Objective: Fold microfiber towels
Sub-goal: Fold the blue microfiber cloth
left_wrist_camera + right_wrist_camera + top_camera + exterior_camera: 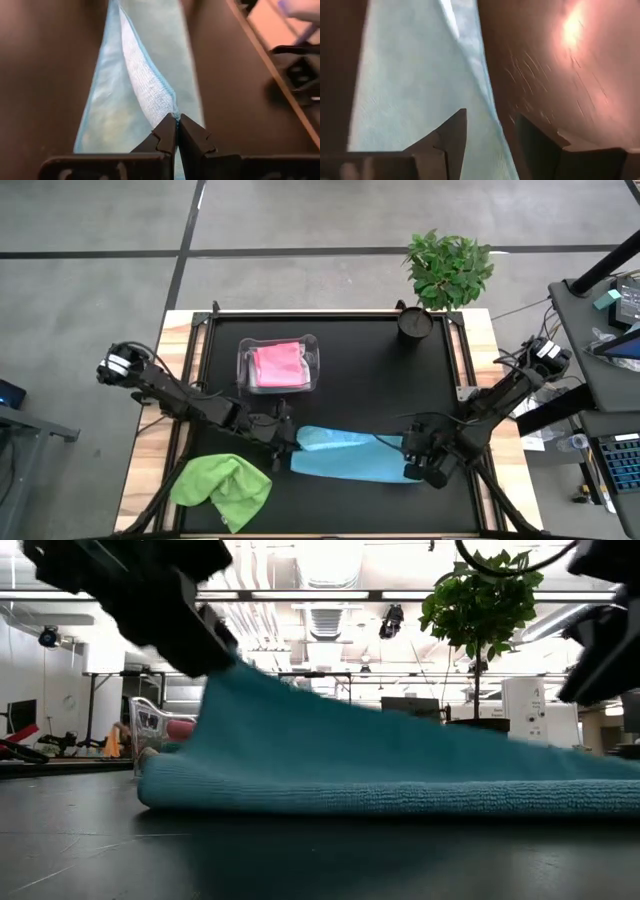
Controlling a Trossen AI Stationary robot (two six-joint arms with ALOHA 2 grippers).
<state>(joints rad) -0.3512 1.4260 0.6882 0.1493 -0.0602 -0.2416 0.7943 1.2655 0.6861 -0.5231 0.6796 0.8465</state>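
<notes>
**Towels on black table — folding station**

Light blue towel [345, 454] lies at the table's front centre, its left corner lifted and pinched between the closed fingers of the left gripper [177, 120]. Right gripper [490, 131] — fingers apart — sits over the towel's right end. Lime green towel [222, 485] front left; pink towel [277, 364] inside clear tub [312, 360].

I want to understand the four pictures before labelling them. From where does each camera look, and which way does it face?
High: above the table, looking straight down; both arms, light blue towel.
Low: at tabletop height, looking level across; towel, dark arm parts above.
Left wrist: on the left arm; left hand shut on the towel's edge.
Right wrist: on the right arm; right hand open over the towel.
All four views share the blue towel.
</notes>
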